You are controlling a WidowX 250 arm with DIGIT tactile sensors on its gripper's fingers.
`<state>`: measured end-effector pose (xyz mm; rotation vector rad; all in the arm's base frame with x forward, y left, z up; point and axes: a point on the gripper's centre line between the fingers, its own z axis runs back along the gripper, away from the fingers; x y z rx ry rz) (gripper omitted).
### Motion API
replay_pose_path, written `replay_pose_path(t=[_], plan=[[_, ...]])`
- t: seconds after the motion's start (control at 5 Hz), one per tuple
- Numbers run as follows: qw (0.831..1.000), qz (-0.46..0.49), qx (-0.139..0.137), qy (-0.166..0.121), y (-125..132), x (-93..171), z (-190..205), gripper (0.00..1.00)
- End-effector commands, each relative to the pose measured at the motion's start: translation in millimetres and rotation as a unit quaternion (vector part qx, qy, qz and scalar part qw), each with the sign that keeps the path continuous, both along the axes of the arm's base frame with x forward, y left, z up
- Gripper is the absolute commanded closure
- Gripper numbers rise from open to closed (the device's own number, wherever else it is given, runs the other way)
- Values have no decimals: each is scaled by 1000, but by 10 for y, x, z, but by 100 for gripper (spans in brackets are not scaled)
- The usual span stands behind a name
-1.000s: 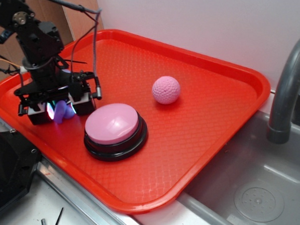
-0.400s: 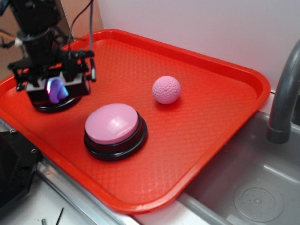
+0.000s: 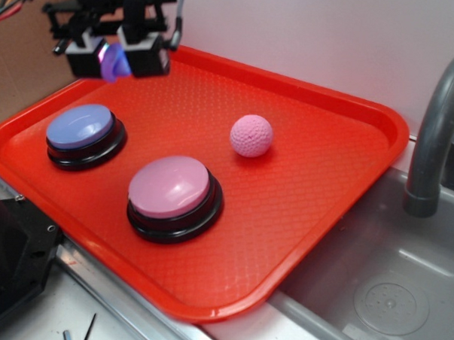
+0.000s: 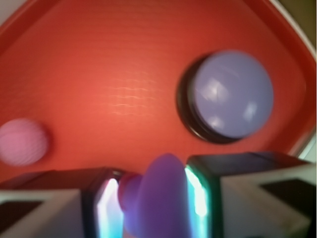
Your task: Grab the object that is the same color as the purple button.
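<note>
The gripper (image 3: 115,60) hangs in the air above the far left corner of the red tray (image 3: 340,167), its jaws closed on the small purple lumpy piece (image 3: 113,62), which the wrist view shows pinched between the two lit pads (image 4: 158,203) with one rounded lobe poking out to the side. Below it on the tray sit the periwinkle dome button (image 3: 81,127) on its black base at the left, the pink dome button (image 3: 169,187) nearer the front edge, and the pink dimpled ball (image 3: 252,135) further back toward the middle, all apart from one another, with a grey faucet (image 3: 438,126) over the sink (image 3: 387,297) at the right
</note>
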<state>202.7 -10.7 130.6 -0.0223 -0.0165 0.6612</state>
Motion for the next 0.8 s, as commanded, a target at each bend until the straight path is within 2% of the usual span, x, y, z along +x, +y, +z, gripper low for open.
replay_pose_path(t=[0.0,0.2,0.4,0.6], plan=[[993,-121,1,-9,3,363,605,100],[985,-171,12,-30,6,492,756,100],[983,-177,45,-30,3,644,684,100],[987,-159,3,-1,95,690,555,100]])
